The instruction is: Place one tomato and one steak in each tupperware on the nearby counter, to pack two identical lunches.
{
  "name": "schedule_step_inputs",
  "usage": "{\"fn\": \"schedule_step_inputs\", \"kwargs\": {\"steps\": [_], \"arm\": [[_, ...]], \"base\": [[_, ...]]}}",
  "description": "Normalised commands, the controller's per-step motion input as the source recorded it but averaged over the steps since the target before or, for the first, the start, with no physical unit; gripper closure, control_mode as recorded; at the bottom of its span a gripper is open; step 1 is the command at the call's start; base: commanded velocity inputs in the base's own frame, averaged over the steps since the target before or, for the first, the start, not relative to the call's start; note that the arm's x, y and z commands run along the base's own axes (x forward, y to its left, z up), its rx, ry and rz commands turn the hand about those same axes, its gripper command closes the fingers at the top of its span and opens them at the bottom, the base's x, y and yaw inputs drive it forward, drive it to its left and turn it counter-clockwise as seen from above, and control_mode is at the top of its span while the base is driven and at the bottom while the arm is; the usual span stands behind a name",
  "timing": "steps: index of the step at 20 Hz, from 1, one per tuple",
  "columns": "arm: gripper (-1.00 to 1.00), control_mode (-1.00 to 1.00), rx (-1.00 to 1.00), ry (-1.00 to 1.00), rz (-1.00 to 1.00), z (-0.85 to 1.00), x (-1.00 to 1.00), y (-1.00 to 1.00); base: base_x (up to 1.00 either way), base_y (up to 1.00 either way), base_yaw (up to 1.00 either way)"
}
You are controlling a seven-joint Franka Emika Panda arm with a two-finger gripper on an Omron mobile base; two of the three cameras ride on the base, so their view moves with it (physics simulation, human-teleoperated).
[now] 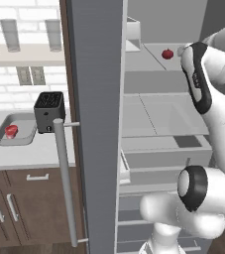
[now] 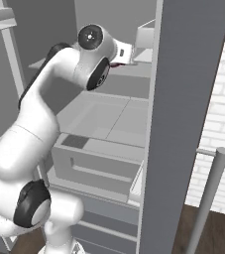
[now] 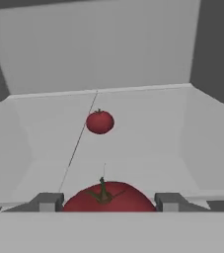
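Near tomato at bottom centre of hand view, between fingers, which grasp it. Second tomato mid-frame on fridge shelf. Counter lower left, tray holding red item.

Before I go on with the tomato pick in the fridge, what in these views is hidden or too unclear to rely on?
- Near tomato, hand view: lower half cut off; contact with the fingertips can't be confirmed.
- Gripper, right base view: behind the arm's wrist.
- Tupperware on the counter, left base view: red item too small to identify.
- Second tupperware and steaks: possibly behind the fridge door.
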Motion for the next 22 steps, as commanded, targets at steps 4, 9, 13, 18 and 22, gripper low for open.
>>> {"fn": "schedule_step_inputs", "kwargs": {"steps": [4, 9, 13, 18, 22], "arm": [[1.00, -1.00, 0.00, 0.16, 0.01, 0.21, -1.00, 0.45], [1.00, -1.00, 0.01, 0.35, 0.08, 0.08, -1.00, 0.23], [1.00, -1.00, 0.00, 0.25, 0.11, -0.20, -1.00, 0.19], [1.00, -1.00, -0.06, 0.00, 0.11, -0.96, -0.93, 0.15], [1.00, -1.00, -0.04, 0.06, 0.07, -0.78, -0.64, 0.21]], "base": [[0.00, 0.00, 0.00], [0.00, 0.00, 0.00], [0.00, 0.00, 0.00], [0.00, 0.00, 0.00], [0.00, 0.00, 0.00]]}}
